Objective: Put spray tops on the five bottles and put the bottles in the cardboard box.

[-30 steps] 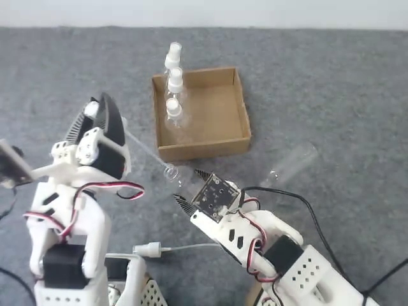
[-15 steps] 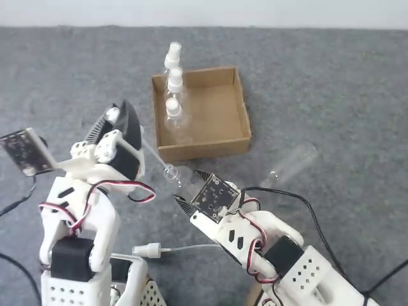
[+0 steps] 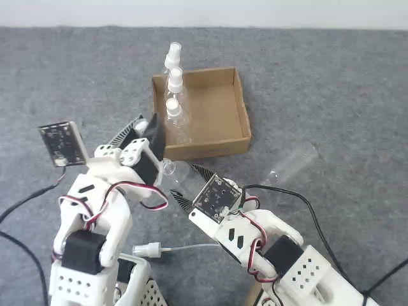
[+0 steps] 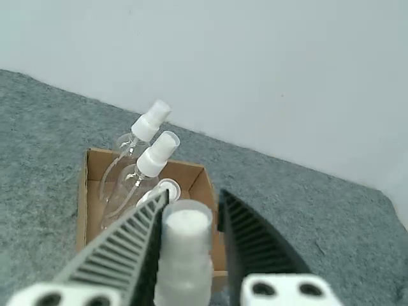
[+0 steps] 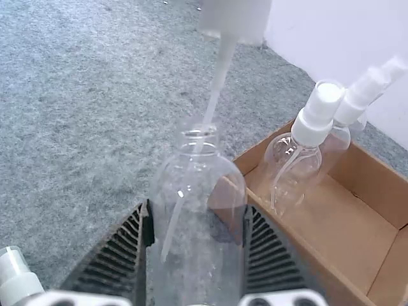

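My right gripper (image 3: 183,181) is shut on a clear bottle (image 5: 197,210), held just in front of the cardboard box (image 3: 204,148). Directly over the bottle's open neck (image 3: 169,169), my left gripper (image 3: 143,127) is opening around a white spray top (image 4: 185,248). That spray top (image 5: 233,18) hangs above the bottle, and its thin tube (image 5: 215,80) runs down through the neck into the bottle. Three capped bottles (image 3: 173,108) stand along one side of the box. One more clear bottle (image 3: 293,162) lies uncapped on the carpet, on the side of the right arm.
A loose spray top (image 3: 153,248) with its long tube lies on the carpet between the two arm bases. A black cable (image 3: 312,217) runs beside the right arm. Much of the box floor (image 3: 220,111) is bare cardboard.
My left arm swung in toward the held bottle and tipped upright, carrying the spray top over the neck so its tube entered the bottle. My right gripper barely moved.
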### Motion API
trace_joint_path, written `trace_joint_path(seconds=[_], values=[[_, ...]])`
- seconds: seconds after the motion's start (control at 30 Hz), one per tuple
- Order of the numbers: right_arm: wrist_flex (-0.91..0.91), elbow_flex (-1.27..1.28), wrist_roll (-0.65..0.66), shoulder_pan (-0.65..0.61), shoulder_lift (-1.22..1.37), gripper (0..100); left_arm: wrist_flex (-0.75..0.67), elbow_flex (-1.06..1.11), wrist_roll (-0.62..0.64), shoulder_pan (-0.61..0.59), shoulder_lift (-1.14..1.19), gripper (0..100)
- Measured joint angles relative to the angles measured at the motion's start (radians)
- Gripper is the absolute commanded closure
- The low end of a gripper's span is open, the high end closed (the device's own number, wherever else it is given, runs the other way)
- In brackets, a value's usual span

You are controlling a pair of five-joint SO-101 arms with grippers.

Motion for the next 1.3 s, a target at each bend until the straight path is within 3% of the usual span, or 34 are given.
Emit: trace_joint_path(seconds=[0.47, 1.07, 1.3], values=[[-0.063, 0.000, 0.002, 0.040, 0.000, 99.1, 0.064, -0.009, -0.043, 0.000, 0.000, 75], [-0.063, 0.000, 0.002, 0.075, -0.025, 99.1, 0.064, -0.068, 0.015, -0.330, 0.000, 75], [-0.052, 0.000, 0.002, 0.081, -0.213, 99.1, -0.040, 0.048, 0.018, -0.339, 0.002, 75]])
